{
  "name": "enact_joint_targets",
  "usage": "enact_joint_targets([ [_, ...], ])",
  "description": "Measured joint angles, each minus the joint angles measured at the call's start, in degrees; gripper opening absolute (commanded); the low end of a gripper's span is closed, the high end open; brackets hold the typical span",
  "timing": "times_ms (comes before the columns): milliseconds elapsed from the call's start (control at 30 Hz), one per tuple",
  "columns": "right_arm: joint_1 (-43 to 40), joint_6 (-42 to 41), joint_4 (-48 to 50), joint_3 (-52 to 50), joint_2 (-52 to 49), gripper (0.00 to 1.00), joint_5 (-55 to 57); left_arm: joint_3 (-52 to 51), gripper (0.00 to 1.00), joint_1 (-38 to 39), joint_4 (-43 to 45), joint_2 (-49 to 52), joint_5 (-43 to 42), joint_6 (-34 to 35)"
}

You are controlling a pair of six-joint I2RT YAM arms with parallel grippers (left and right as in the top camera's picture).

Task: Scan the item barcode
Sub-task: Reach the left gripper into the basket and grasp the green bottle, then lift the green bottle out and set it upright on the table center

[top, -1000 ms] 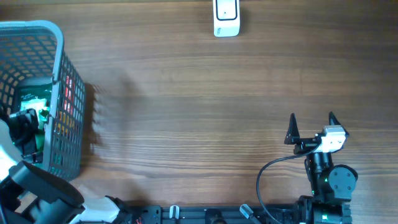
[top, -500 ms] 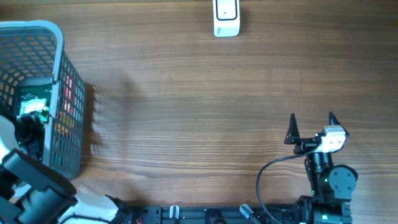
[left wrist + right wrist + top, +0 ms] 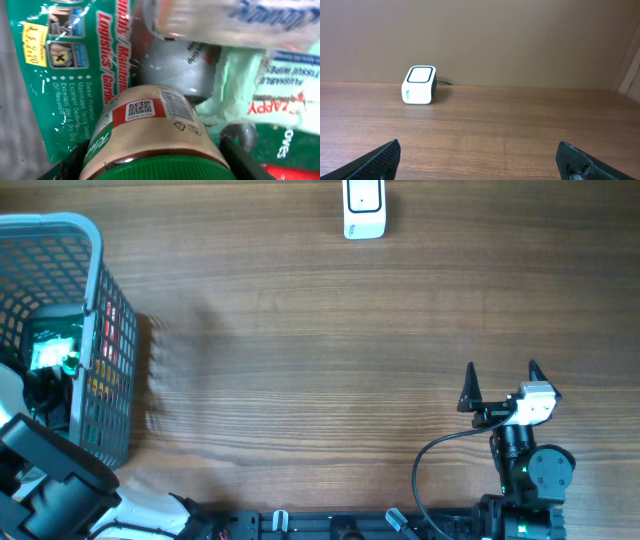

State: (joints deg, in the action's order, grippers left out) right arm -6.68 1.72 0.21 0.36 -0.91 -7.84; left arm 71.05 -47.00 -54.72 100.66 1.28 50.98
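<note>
A jar with a tan label and a ribbed green lid lies among packets inside the grey mesh basket. Its label shows a QR code facing the left wrist camera. My left gripper reaches down into the basket. Its black fingers press against both sides of the jar just under the lid. The white barcode scanner stands at the table's far edge and also shows in the right wrist view. My right gripper rests open near the front right, nothing between its fingers.
The basket holds a green packet, a silver pouch and a wipes pack crowded around the jar. Bare wooden tabletop lies between basket, scanner and right arm. A black cable loops beside the right arm's base.
My left gripper has sunk a little deeper into the basket and its fingers have closed in on the jar. The right arm has not moved.
</note>
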Motion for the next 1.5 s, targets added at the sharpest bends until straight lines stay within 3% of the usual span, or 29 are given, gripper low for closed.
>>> enact_joint_targets([
  [200,0.0,0.0,0.0,0.0,0.0,1.0,0.0,5.6,0.48,0.0,-6.0,-0.9,-3.2,-1.2],
  [433,0.0,0.0,0.0,0.0,0.0,1.0,0.0,18.3,0.51,0.0,-12.7,-9.4,-5.7,-1.4],
  [767,0.0,0.0,0.0,0.0,0.0,1.0,0.0,22.6,0.52,2.6,-11.4,-25.2,-19.8,-1.4],
  [967,0.0,0.0,0.0,0.0,0.0,1.0,0.0,22.6,0.52,17.8,-11.6,-27.7,-23.9,-3.5],
  [1167,0.0,0.0,0.0,0.0,0.0,1.0,0.0,22.6,0.53,38.7,-12.4,-24.7,-18.1,-5.4],
  [1300,0.0,0.0,0.0,0.0,0.0,1.0,0.0,22.7,0.54,53.7,-12.9,-18.1,-9.3,-7.3],
  [1500,0.0,0.0,0.0,0.0,0.0,1.0,0.0,22.8,0.57,67.4,-12.4,-5.3,-5.1,-13.1],
])
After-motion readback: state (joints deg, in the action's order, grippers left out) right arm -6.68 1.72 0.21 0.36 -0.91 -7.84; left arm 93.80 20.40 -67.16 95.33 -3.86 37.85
